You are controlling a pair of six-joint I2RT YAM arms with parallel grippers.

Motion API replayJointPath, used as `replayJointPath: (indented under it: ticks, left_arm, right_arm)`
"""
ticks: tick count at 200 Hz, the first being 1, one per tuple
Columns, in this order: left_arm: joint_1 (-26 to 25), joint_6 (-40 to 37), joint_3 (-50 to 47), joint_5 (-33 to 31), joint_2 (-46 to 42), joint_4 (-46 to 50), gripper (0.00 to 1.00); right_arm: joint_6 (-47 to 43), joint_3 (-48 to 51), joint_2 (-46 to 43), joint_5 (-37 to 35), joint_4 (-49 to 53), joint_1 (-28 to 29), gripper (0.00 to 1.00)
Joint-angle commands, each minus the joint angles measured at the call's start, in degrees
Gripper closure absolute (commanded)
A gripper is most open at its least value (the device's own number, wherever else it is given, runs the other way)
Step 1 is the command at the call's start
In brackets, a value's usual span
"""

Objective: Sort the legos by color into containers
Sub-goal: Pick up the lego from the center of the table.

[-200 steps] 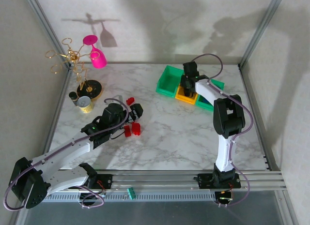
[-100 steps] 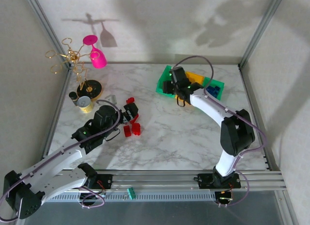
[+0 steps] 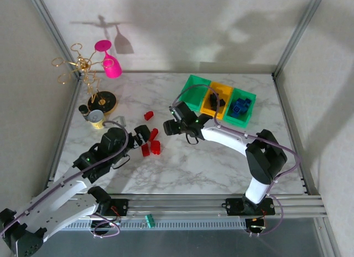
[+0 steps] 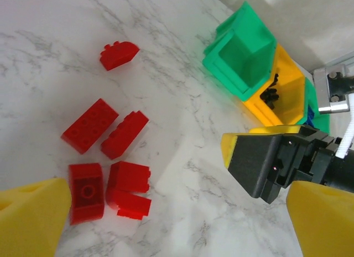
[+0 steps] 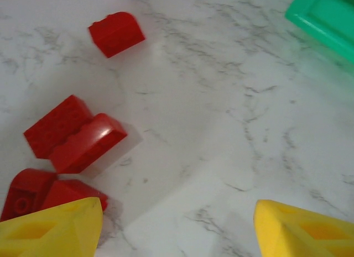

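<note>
Several red legos [image 3: 150, 142] lie in a loose cluster left of the table's centre, one [image 3: 148, 115] apart behind it. The containers stand at the back right: an empty green bin [image 3: 195, 90], a yellow bin [image 3: 223, 91] with black legos [image 3: 214, 100], and a green bin [image 3: 247, 95] with blue legos [image 3: 239, 106]. My left gripper [image 3: 141, 136] hovers open just left of the cluster; its wrist view shows the red legos [image 4: 125, 134] ahead of its jaws [image 4: 177, 224]. My right gripper [image 3: 172, 124] is open just right of the cluster, with red legos [image 5: 88, 142] left of its empty jaws [image 5: 177, 235].
A gold wire rack [image 3: 83, 66] holding a pink glass [image 3: 110, 63] stands at the back left, with a small round tin [image 3: 97, 119] in front of it. Metal frame posts edge the table. Bare marble lies between the cluster and the bins.
My right arm has swung from over the yellow bin leftward and down to the red cluster, its jaws widening. My left gripper has drawn back slightly toward the near left.
</note>
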State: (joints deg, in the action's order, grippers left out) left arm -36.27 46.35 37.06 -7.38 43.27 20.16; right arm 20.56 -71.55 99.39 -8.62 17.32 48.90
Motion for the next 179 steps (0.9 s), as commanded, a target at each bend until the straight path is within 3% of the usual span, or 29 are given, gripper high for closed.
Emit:
replayJointPath:
  ticks: [1, 66, 179]
  left_arm:
    - [0.41, 1.64, -1.4, -2.61, -2.85, 4.4, 0.0]
    - [0.41, 3.17, -2.19, -4.92, -7.87, 10.49, 0.0]
    - [0.41, 3.93, -2.78, -6.18, -8.9, 10.95, 0.0]
  right_arm:
    - [-0.06, 0.65, 2.92, 1.69, -2.9, 2.3, 0.26]
    - [-1.62, -4.01, 11.98, 3.09, -3.35, 7.74, 0.23]
    - [4.47, -2.12, 13.54, 7.27, -4.17, 11.52, 0.21]
